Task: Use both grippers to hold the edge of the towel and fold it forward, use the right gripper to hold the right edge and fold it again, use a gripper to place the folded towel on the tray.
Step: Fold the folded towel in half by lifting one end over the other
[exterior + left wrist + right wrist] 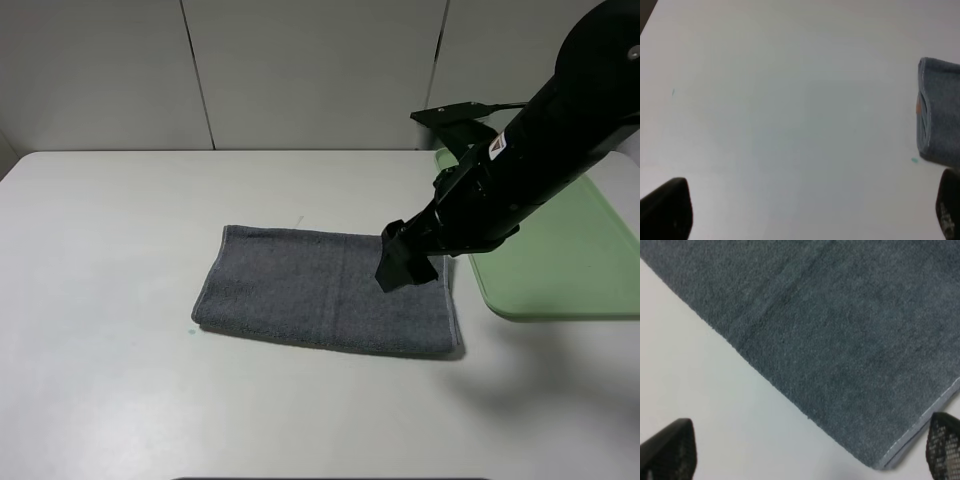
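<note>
The towel [320,295] lies folded once on the surface [110,260], just left of the tray [560,270]. The right fingers [670,450] hang apart above its right end, a hemmed corner showing between them. The left fingers [667,210], also apart, sit over bare surface left of the towel. The second fold likely needs both layers pinched at the right hem, then carried left, edges flush. Nothing shows on the tray's visible part.

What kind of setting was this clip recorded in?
Probably a robotics lab or test bench: a plain white table against pale wall panels, with a grey towel, a green tray and a black robot arm working over them.
</note>
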Available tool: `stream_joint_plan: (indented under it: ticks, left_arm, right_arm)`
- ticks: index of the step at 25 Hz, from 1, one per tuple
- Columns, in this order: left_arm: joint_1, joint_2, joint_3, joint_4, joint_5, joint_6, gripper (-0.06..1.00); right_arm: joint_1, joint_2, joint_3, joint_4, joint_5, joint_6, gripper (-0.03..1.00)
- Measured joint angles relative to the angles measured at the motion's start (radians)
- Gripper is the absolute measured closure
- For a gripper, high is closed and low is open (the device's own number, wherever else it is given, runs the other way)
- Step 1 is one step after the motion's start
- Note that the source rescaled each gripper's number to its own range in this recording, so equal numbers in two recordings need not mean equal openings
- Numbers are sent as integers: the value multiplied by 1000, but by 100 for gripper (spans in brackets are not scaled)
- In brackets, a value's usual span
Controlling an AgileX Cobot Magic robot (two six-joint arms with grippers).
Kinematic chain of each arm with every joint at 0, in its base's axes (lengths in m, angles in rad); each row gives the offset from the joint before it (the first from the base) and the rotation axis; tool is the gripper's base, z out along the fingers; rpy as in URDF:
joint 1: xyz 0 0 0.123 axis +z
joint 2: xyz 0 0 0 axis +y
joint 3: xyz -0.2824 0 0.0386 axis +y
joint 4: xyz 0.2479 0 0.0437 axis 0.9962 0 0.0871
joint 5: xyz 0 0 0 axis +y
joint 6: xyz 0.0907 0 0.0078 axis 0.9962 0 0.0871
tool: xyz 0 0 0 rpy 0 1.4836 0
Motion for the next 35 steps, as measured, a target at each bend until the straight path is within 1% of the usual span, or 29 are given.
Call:
stream_joint_plan:
  ticks: [4,8,13,18,21,24,28,32,35]
  left_arm:
    - [0,0,0,0,0,0,-4]
    - [0,0,0,0,0,0,-4]
    - [0,0,0,0,0,0,-4]
    - [0,0,0,0,0,0,-4]
    - [0,0,0,0,0,0,-4]
    - [0,0,0,0,0,0,-4]
    - [0,0,0,0,0,0,-4]
    - [0,0,0,0,0,0,-4]
    - [0,0,0,0,0,0,-4]
  right_arm:
    - [0,0,0,1,0,70,-3]
    - [0,0,0,2,0,180,-3]
    - [0,0,0,-1,1,393,-3]
    - [0,0,0,-61,24,596,-3]
    - [0,5,0,-123,30,693,-3]
    - [0,34,0,-164,32,746,-3]
    - [0,82,0,-196,18,779,-3]
    - [0,140,0,-203,-30,802,-3]
    - [0,185,0,-204,-85,809,-3]
